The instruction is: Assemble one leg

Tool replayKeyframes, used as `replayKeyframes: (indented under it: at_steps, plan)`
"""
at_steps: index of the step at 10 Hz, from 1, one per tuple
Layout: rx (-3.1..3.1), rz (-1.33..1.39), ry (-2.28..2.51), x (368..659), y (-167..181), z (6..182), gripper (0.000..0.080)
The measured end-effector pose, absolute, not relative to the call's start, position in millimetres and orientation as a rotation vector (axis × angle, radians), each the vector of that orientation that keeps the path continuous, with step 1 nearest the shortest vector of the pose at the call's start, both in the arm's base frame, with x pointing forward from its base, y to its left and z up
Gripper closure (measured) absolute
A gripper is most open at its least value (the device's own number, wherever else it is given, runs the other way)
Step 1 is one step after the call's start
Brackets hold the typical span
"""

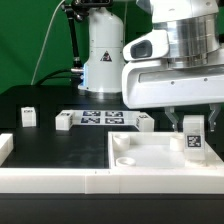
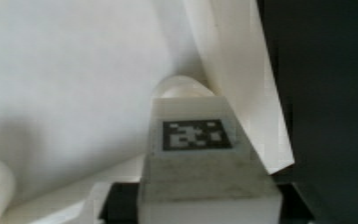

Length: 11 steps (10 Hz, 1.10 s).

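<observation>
My gripper (image 1: pixel 190 124) is shut on the leg (image 1: pixel 191 137), a small white upright block with a square marker tag on its face. It holds the leg upright over the near right corner of the large flat white panel (image 1: pixel 150 152). I cannot tell whether the leg's lower end touches the panel. In the wrist view the leg (image 2: pixel 202 150) sits between my two black fingers (image 2: pixel 126 200), pointing into the panel's corner (image 2: pixel 69 80) beside its raised edge (image 2: pixel 247 60). Three more legs lie on the black table: one (image 1: pixel 27 116), another (image 1: pixel 65 121) and a third (image 1: pixel 143 122).
The marker board (image 1: pixel 103 118) lies on the table between two of the loose legs. A low white wall (image 1: pixel 50 177) runs along the front, with a short piece (image 1: pixel 5 148) at the exterior view's left. A white robot base (image 1: pixel 103 55) stands at the back.
</observation>
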<state>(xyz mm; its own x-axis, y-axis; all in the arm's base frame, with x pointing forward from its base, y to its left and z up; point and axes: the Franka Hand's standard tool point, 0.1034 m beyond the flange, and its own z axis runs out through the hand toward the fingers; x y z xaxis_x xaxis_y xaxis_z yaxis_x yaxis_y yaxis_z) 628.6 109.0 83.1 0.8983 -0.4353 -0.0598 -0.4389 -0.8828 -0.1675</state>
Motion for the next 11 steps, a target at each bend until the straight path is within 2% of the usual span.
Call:
replayKeyframes:
  at_steps: [3, 8, 10, 11]
  plan:
    - [-2.716, 0.07, 1.228, 627.2, 110.3, 82.3, 0.0508]
    - [-2.573, 0.107, 1.515, 626.0, 111.4, 81.9, 0.0508]
    - [-2.638, 0.094, 1.391, 626.6, 111.4, 82.1, 0.0267]
    - [-2.708, 0.08, 1.248, 626.7, 110.6, 81.9, 0.0267]
